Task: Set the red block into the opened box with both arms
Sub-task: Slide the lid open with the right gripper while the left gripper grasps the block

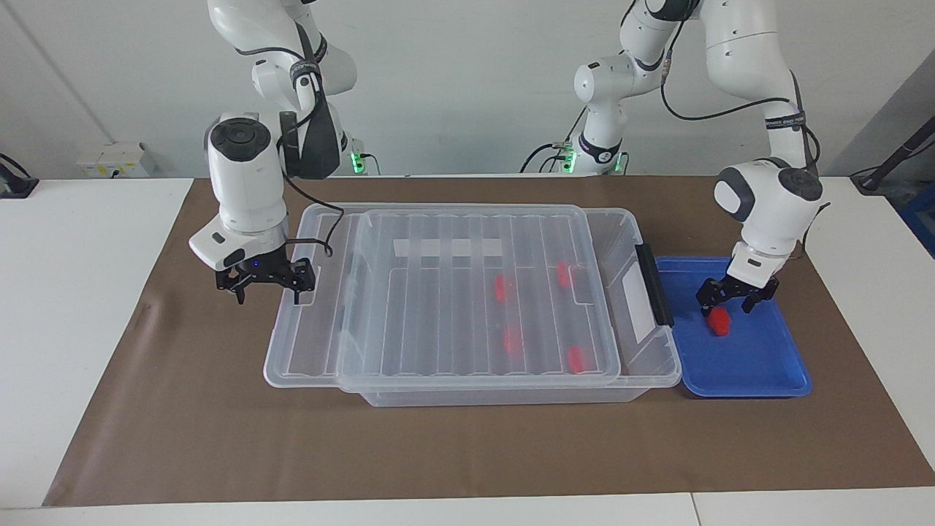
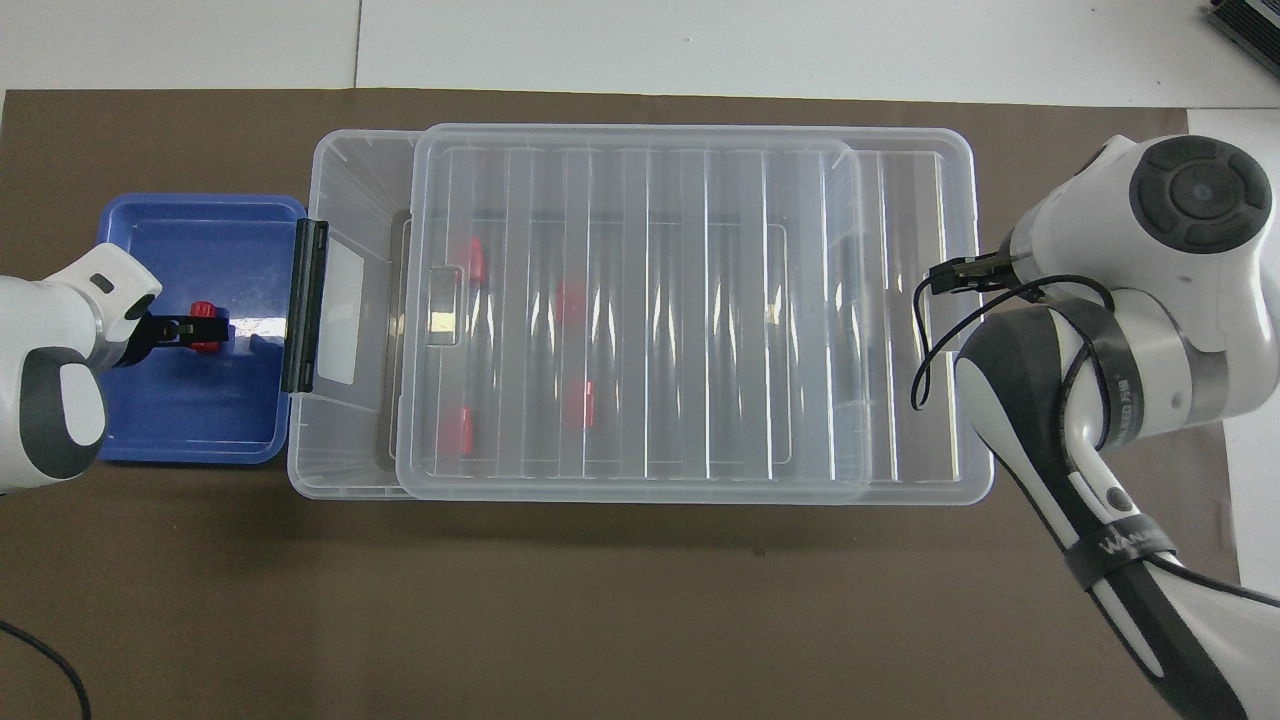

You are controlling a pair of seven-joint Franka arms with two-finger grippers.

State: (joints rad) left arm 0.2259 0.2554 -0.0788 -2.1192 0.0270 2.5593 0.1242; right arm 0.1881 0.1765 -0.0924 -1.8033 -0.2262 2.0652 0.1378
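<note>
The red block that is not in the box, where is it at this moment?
The red block lies in the blue tray, beside the box at the left arm's end of the table, with the open left end effector lowered around it.

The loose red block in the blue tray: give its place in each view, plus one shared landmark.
Facing view: red block sits low at the picture's right, in the blue tray, under the left claw.
Overhead view: red block is at the picture's left, mid-height.
Shared landmark: the box's black handle, beside the tray.
</note>
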